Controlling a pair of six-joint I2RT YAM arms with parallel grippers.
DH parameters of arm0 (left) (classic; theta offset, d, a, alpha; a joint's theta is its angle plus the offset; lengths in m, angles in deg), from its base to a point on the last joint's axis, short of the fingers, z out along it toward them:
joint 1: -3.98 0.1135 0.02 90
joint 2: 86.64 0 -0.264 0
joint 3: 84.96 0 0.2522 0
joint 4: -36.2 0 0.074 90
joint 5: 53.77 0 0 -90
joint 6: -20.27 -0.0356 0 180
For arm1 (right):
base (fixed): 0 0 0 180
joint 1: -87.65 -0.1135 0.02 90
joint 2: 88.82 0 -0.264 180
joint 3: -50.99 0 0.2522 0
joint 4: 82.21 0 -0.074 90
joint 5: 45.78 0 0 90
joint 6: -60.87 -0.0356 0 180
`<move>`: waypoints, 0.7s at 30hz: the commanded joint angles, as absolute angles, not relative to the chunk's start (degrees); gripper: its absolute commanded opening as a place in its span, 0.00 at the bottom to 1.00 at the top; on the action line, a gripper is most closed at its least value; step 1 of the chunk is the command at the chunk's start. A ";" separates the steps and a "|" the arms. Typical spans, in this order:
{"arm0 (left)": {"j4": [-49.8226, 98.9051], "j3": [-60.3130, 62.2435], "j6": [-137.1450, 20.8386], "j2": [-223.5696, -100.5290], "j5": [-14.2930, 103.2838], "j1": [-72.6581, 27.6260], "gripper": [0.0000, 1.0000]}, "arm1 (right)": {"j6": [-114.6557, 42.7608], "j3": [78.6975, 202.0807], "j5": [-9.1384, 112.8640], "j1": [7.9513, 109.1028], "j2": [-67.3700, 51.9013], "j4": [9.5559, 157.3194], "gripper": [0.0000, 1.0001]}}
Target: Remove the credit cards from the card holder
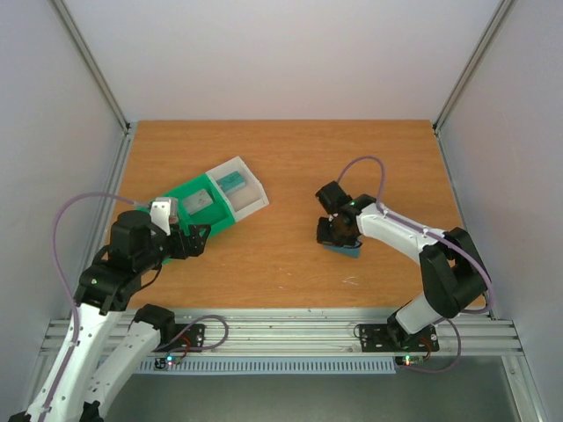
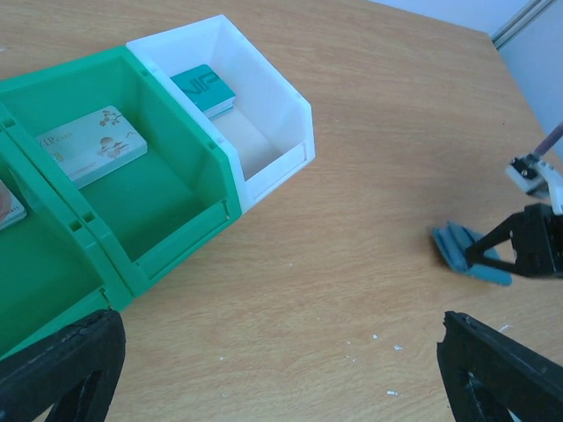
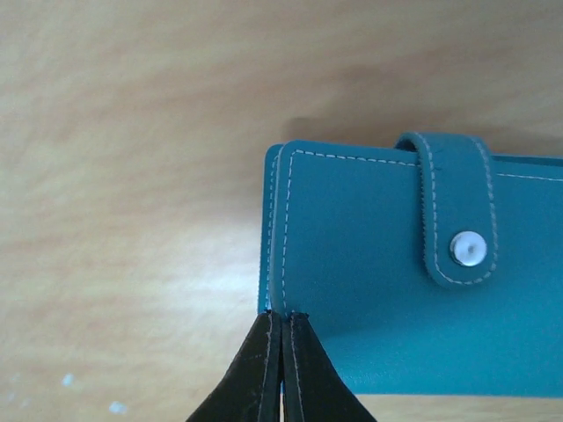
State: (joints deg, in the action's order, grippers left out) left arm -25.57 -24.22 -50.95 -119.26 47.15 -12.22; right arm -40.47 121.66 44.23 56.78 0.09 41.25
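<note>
The card holder [image 3: 413, 272], a blue wallet, hangs closed from my right gripper just over the table with its snap tab fastened. It also shows in the top view [image 1: 349, 250] and in the left wrist view [image 2: 471, 255]. My right gripper [image 3: 281, 318] is shut, its tips pinching the wallet's left edge [image 1: 339, 233]. A whitish credit card with red marks [image 2: 92, 145] lies in a green tray compartment [image 1: 201, 199]. Part of another card [image 2: 7, 207] shows in the neighbouring compartment. My left gripper [image 2: 281, 378] is open and empty beside the tray [image 1: 198, 237].
The green and clear compartment tray [image 1: 189, 218] stands at the left, its clear end bin [image 2: 281, 114] holding a teal card [image 2: 204, 90]. White walls and metal posts close in the table on three sides.
</note>
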 commanded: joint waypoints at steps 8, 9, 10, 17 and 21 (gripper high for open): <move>-25.11 -23.83 -49.84 -120.62 46.30 -12.25 0.96 | -53.62 118.83 56.58 45.70 -0.18 52.61 0.08; -25.11 -23.83 -49.75 -120.52 46.26 -12.24 0.96 | -52.57 119.47 56.30 45.66 0.05 51.91 0.11; -25.10 -23.83 -49.64 -120.45 46.44 -12.27 0.97 | -51.33 120.22 55.11 45.70 0.12 50.51 0.15; -25.34 -23.68 -46.80 -122.15 52.67 -12.23 0.96 | -40.09 121.43 47.58 48.89 -2.83 43.66 0.32; -23.60 -25.15 -43.89 -123.53 56.79 -12.21 0.93 | -35.03 120.93 47.09 53.69 -2.70 43.25 0.37</move>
State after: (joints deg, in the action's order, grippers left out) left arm -25.77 -24.22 -47.17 -122.22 51.33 -12.22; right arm -42.21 120.48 49.92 49.87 -1.49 45.53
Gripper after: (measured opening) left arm 0.942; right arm 0.352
